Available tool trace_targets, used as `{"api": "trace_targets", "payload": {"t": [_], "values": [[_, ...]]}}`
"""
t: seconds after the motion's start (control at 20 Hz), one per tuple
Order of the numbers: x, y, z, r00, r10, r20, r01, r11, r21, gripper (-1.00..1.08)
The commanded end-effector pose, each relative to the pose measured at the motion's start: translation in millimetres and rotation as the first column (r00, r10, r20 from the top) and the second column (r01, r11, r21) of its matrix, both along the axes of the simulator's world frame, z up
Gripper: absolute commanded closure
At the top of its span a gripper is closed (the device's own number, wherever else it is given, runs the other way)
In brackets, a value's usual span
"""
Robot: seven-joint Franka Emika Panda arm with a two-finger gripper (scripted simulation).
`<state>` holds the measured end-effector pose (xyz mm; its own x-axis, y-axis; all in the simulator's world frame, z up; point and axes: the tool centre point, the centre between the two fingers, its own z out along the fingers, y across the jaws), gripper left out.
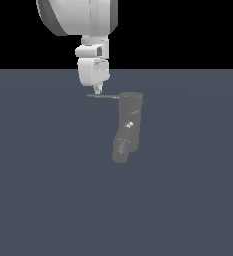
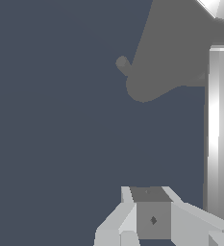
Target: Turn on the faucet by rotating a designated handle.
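Dull gray and speckled with small bright flecks, the upright cylindrical faucet [image 1: 130, 117] is seen on the flat slate-blue floor [image 1: 38, 200], its thicker angled spout [image 1: 122, 149] pointing down and toward the exterior view's left. From the top of the cylinder a thin, straight, dark gray rod, the handle [image 1: 104, 96], is extended sideways toward the exterior view's left. The white two-fingered gripper [image 1: 98, 91] of the white robot arm [image 1: 83, 20] is placed directly over the handle's outer end, its tip touching or just above the rod. How far the jaws are spread cannot be told from either view, and nothing is seen to be held.

A slip is judged the chief risk: contact is made only at the rod's far tip, so a sideways push could let the thin handle escape past the fingers and be left unturned. If the tip is pressed down instead of around, the rod could merely be jammed.
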<state>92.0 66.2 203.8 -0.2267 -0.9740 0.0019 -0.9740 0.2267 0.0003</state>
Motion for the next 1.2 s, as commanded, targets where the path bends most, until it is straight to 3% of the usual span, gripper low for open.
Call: {"api": "trace_targets", "payload": {"t": [0.0,0.3,1.15], "values": [[3,-3,-2,1.0,-0.018,0.001,0.018,1.0,0.0,1.08],[3,-3,-3,1.0,-0.02,0.0,0.02,1.0,0.0,1.08],[-44,8,-3,1.0,-0.021,0.0,0.021,1.0,0.001,1.08]]}}
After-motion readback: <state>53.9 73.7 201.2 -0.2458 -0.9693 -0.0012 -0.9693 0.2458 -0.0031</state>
